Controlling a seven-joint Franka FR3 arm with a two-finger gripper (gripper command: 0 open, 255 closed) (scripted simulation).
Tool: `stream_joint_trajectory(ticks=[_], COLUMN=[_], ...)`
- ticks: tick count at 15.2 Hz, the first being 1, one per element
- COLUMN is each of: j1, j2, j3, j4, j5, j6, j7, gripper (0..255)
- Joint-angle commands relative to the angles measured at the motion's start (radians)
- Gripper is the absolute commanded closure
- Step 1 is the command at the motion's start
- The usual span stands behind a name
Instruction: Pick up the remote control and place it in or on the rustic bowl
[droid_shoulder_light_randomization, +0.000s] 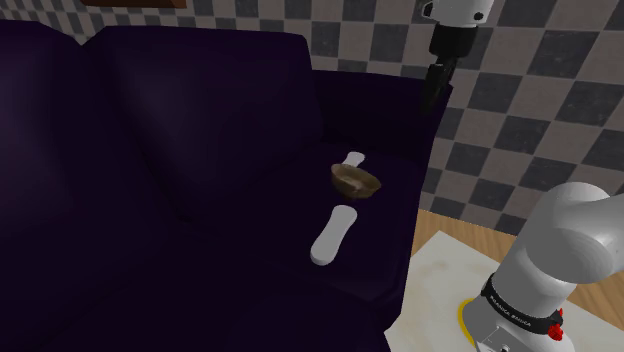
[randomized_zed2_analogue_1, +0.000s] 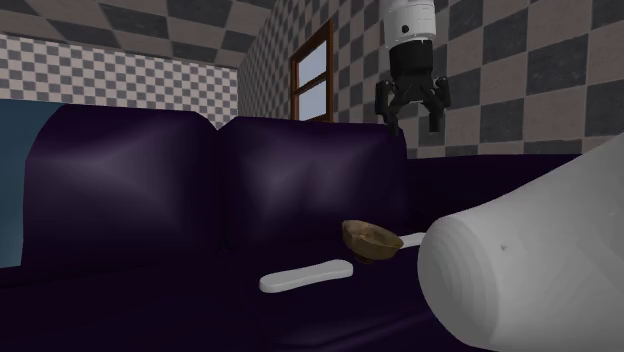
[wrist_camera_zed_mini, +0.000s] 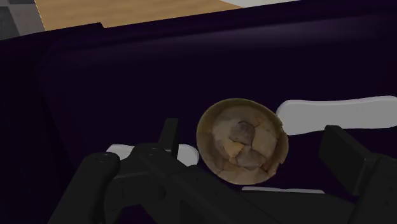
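The white remote (droid_shoulder_light_randomization: 335, 234) lies flat on the seat of the dark purple sofa (droid_shoulder_light_randomization: 200, 150), toward the seat's front edge and near the brown bowl (droid_shoulder_light_randomization: 355, 181), while the hand (randomized_zed2_analogue_1: 412, 112) hangs high above with fingers spread and nothing in them. It looks like a light, stiff, smooth slab, so probably a bit slippery. Best bet is pinching across its narrow width around the middle, since the soft cushion should give under the fingertips.
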Motion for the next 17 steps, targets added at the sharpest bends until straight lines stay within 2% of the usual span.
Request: stream_joint_trajectory(ticks=[1,9,17], j1=[0.0,-0.07,-0.142], j2=[0.0,-0.04,0.067], j3=[0.0,0.197,0.428], j4=[0.0,-0.197,-0.28], j5=[0.0,0.163,0.339], j6=[0.0,0.122,0.304], j7=[0.0,0.453,0.901], gripper=[0,0,0])
